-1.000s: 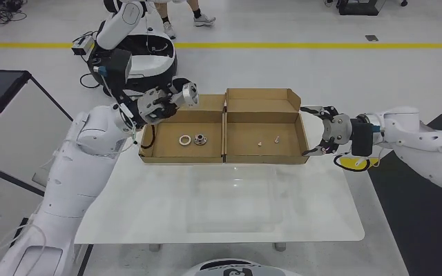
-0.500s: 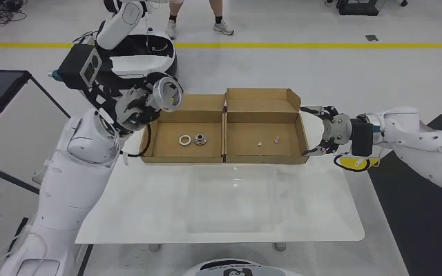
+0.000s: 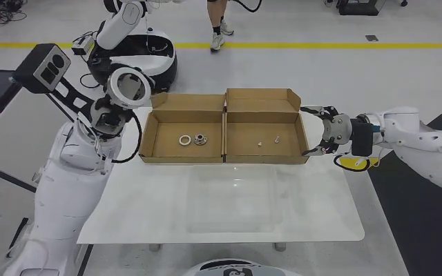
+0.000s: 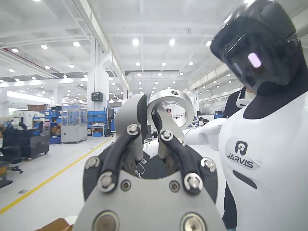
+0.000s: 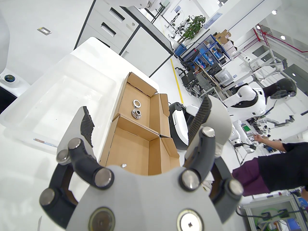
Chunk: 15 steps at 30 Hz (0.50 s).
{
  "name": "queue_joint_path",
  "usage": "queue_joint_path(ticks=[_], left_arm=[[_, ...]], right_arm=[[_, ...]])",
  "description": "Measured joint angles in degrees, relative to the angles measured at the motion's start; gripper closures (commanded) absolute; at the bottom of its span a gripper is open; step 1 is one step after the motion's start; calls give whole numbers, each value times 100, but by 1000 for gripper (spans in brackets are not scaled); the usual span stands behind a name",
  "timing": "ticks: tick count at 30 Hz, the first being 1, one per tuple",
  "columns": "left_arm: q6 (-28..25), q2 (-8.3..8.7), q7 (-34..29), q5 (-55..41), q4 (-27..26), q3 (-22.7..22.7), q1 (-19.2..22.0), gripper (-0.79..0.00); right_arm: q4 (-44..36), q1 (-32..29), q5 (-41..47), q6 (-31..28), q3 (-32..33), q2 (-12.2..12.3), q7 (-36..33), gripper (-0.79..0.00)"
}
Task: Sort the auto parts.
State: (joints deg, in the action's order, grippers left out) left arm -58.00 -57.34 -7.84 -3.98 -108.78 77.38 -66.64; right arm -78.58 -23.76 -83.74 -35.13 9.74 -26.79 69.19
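Metal ring, pinched by the left gripper, awaits sorting.
Next, likely lowering it into the box; the right gripper gapes empty.

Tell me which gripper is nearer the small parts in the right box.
Right. The right gripper sits open beside the right box; the left gripper holds a ring beyond the other box.

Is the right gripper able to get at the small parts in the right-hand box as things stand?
Probably yes. The right gripper is open beside the right-hand box, which is open on top, and nothing covers the small parts.
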Motion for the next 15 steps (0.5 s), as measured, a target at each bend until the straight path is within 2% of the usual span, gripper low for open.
queue_joint_path(ticks=[10,15], left_arm=[[0,-82,-333,-171,-141,320,-244,0],[0,-73,-976,-137,-59,364,-346,0]], right_arm=[[0,0,0,0,0,0,0,-785],[0,0,0,0,0,0,0,-785]])
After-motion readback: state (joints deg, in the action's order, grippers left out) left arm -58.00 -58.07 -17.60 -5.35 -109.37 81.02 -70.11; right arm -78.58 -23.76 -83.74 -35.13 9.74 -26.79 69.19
